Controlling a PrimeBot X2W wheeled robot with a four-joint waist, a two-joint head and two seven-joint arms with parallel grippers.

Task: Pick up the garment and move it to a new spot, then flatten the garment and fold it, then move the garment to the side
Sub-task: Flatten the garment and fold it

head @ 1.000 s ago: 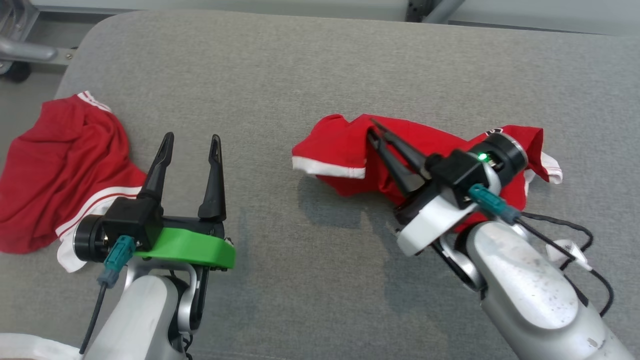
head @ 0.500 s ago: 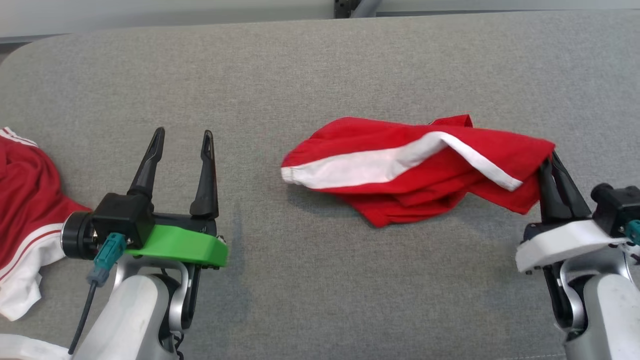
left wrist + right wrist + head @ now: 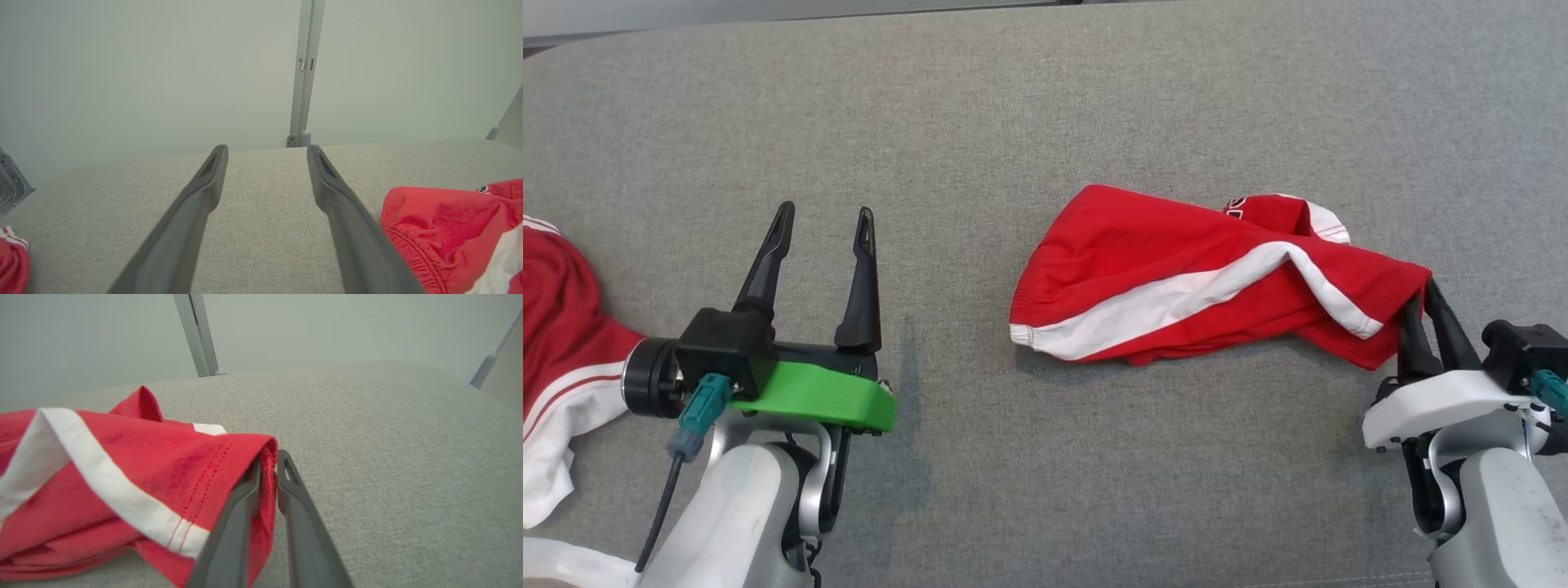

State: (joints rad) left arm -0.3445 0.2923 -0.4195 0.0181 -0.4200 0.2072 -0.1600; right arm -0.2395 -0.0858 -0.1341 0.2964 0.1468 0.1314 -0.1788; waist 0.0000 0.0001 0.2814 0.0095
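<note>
While left jaws gape empty, right jaws pinch garment (image 3: 1176, 261)

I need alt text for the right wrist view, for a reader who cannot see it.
The right gripper is shut on the stitched hem of a red garment with a white stripe, which lies to the left on a grey fabric surface.

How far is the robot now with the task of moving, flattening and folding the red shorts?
Done: the pick-up looks made, as the right gripper is shut on a hem of the red shorts. In hand: the move; the shorts lie bunched on the grey cushion, one corner lifted. Left: flattening, folding and moving aside; the left gripper is open and holds nothing.
</note>
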